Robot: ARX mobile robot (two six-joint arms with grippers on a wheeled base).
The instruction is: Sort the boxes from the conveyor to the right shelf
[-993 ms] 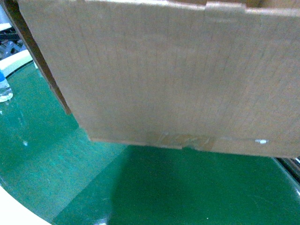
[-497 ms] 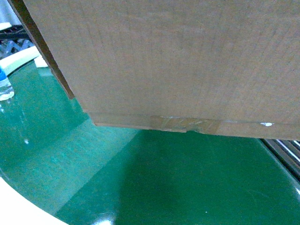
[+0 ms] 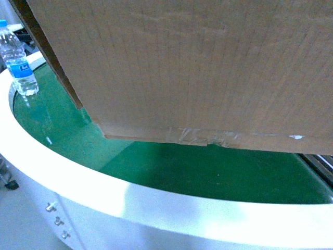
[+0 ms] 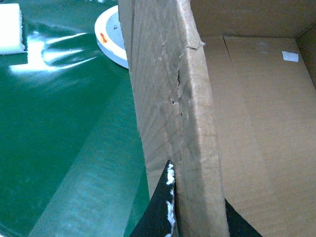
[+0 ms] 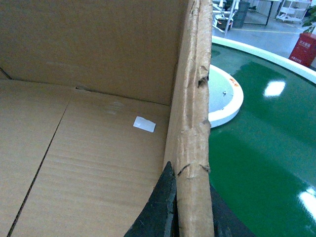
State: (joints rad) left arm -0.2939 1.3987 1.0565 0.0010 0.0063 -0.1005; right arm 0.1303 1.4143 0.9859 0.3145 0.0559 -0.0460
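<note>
A large brown cardboard box (image 3: 208, 67) fills most of the head view, held up above the dark-green conveyor belt (image 3: 218, 174), with clear tape along its bottom seam. My left gripper (image 4: 195, 210) is shut on the box's left wall (image 4: 168, 84), one black finger outside and one inside. My right gripper (image 5: 190, 207) is shut on the ragged right wall (image 5: 195, 108) in the same way. Both wrist views look into the bare box interior (image 5: 74, 158). The right shelf is out of view.
The conveyor's wide white rim (image 3: 78, 177) curves across the front of the head view. A clear water bottle (image 3: 18, 60) stands on the belt at the far left. A white round hub (image 5: 224, 96) sits at the belt's inner curve. A red object (image 5: 306, 47) stands beyond the conveyor.
The view has drawn back from the conveyor: the white rim now shows across the front and the bottle is higher in frame. The box stays held, its bottom edge about where it was.
</note>
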